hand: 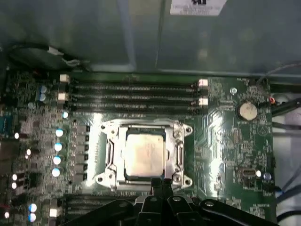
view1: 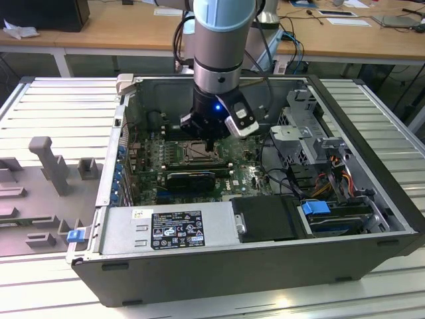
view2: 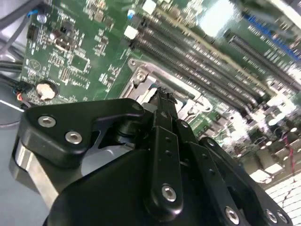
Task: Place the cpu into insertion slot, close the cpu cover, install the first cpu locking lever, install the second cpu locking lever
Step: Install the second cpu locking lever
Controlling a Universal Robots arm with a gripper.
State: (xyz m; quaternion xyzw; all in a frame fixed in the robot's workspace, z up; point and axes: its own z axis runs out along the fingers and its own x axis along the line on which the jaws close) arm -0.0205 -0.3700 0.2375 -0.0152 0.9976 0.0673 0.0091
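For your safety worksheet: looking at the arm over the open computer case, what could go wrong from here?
1. The hand sits at the edge of the cpu cover; a slip might scrape the cpu or the motherboard.
2. The memory slots lie close beside the socket, so a sideways drift could strike them.

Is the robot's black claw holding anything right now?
No. The black gripper is pinched shut with nothing between its fingers, at the edge of the silver-grey metal frame cover. The pale square cpu lies in the socket.
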